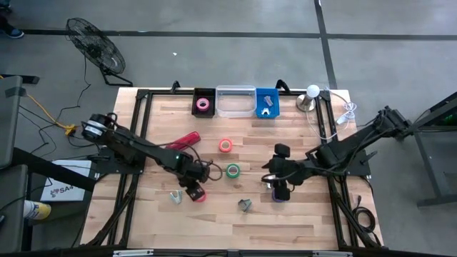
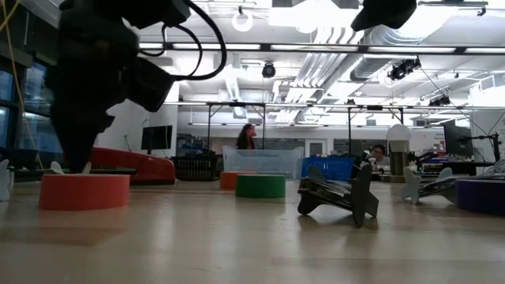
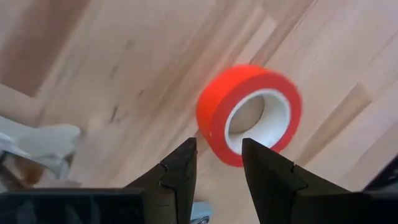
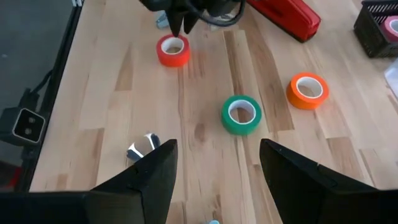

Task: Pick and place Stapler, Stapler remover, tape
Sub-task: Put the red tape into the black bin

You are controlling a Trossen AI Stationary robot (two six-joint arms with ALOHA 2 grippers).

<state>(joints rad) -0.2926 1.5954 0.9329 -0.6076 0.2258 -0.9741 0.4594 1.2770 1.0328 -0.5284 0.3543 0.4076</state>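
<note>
A red tape roll (image 3: 249, 115) lies flat on the wooden table (image 1: 307, 228) near its front left. My left gripper (image 3: 217, 171) points down by the roll's back left rim, its fingers a little apart; I cannot tell whether they touch it. The red stapler (image 1: 184, 140) lies farther back, with an orange tape roll (image 1: 226, 145) and a green one (image 1: 233, 170) to its right. One staple remover (image 1: 245, 205) sits near the front middle, another (image 1: 176, 196) left of the red roll. My right gripper (image 4: 214, 168) hangs open above the table's right half, holding nothing.
Along the far edge stand a black bin (image 1: 203, 104) holding a pink roll, a clear bin (image 1: 235, 101) and a blue bin (image 1: 266, 102). A lamp (image 1: 308, 98) with its cord is at the far right. A purple roll (image 2: 481, 193) lies under the right arm.
</note>
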